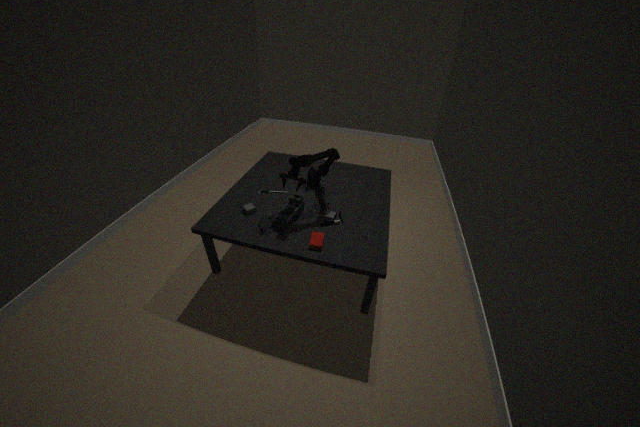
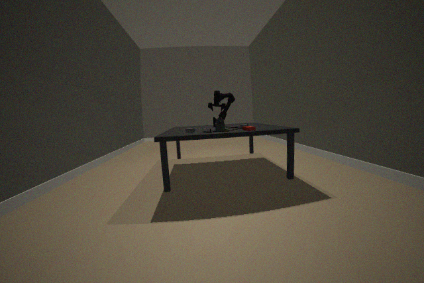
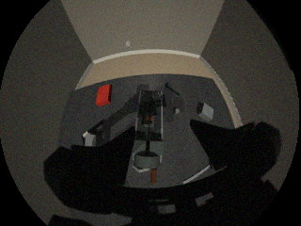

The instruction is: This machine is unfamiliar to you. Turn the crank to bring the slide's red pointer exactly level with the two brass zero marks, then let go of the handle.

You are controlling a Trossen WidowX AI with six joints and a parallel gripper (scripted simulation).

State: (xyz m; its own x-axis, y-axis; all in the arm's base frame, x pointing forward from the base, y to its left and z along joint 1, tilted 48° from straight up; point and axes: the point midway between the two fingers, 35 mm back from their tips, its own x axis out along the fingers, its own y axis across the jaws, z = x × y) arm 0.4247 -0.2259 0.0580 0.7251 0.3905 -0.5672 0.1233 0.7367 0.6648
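from the wrist view, seeing the red block (image 1: 316, 239) (image 2: 248, 128) (image 3: 103, 95) at left; now the crank machine (image 1: 286, 213) (image 2: 219, 124) (image 3: 150, 101) mid-table, under a wide, empty gripper (image 1: 291, 186) (image 2: 216, 110) (image 3: 164, 126); then the grey block (image 1: 249, 208) (image 2: 189, 130) (image 3: 205, 111) at right. can't tell pointer alignment.

On the tabletop (image 1: 356, 205) (image 2: 273, 129) (image 3: 181, 155), we see in the wrist view the machine (image 3: 160, 127) in the middle, a block (image 3: 103, 95) to its left and another block (image 3: 205, 111) to its right, both apart from it. Behind the machine stands the room's far wall (image 3: 146, 28).
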